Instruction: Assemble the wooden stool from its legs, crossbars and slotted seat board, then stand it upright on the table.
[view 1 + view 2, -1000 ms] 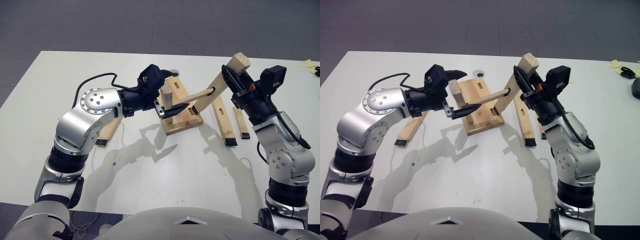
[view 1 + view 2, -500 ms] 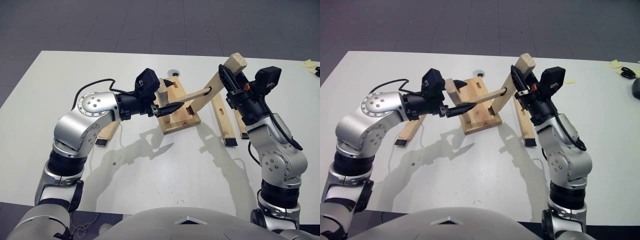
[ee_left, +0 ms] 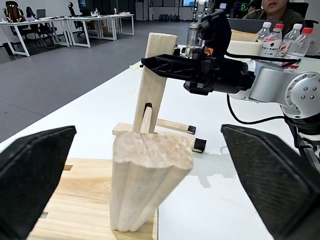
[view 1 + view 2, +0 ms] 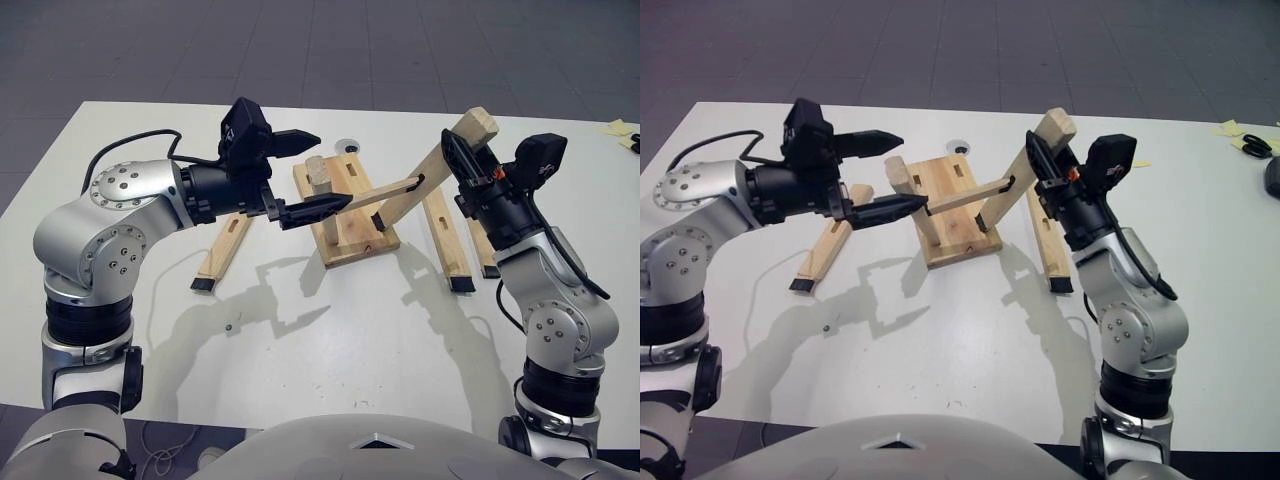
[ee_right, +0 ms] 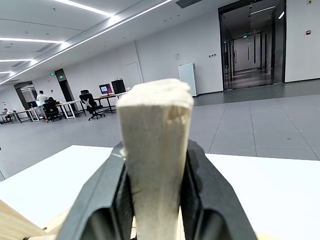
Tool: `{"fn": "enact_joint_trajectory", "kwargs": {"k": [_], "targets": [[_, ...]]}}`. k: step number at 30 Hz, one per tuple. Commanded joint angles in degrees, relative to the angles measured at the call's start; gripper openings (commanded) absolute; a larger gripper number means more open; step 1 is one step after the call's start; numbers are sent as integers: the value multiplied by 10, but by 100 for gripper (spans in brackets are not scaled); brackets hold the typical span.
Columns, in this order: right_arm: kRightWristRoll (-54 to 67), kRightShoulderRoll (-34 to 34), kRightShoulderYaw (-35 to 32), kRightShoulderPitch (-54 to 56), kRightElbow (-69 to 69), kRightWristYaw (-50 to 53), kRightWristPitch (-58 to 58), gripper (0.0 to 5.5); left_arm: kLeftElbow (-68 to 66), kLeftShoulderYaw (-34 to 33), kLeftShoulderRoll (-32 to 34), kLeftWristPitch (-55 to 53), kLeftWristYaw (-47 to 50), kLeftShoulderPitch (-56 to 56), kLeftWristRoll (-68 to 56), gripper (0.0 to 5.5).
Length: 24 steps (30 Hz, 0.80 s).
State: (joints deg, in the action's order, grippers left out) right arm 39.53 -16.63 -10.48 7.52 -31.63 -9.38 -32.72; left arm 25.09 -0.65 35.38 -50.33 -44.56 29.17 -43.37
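1. Two grippers hang above the white worktop (image 4: 350, 345), facing each other over the slotted seat board (image 4: 352, 232), which lies flat near the middle.
2. The left gripper (image 4: 334, 167) is spread wide. One finger is above and behind the short upright leg (image 4: 318, 172), the other in front of it and lower.
3. That short leg stands on end on the seat board, between the spread fingers in the left wrist view and touching neither.
4. The right gripper (image 5: 156, 165) is pinched on a long leg (image 4: 432, 168) close to its upper end, one finger on each side face.
5. The long leg is tilted, with its top towards the robot's right and its lower end down at the seat board.
6. A crossbar (image 4: 388, 191) sits in the long leg's slot and reaches towards the left gripper. Its other end meets the short leg, behind the lower finger (image 4: 318, 207); I cannot tell whether bar and finger touch.
7. Another leg (image 4: 444, 238) and a shorter bar (image 4: 482, 248) lie flat on the worktop below the right gripper.
8. One more leg (image 4: 222, 252) lies flat under the left arm.
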Motion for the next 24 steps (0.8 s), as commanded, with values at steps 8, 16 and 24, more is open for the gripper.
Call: {"fn": "enact_joint_trajectory", "kwargs": {"k": [8, 16, 24], "targets": [[-43, -7, 33, -11, -10, -1, -3, 102, -12, -3, 13, 2, 3, 14, 10, 346], [-91, -11, 64, -8, -15, -1, 13, 102, -11, 10, 8, 13, 8, 1, 22, 220], [-76, 32, 70, 2, -11, 21, -1, 102, -7, 32, -6, 19, 17, -5, 31, 217]]}}
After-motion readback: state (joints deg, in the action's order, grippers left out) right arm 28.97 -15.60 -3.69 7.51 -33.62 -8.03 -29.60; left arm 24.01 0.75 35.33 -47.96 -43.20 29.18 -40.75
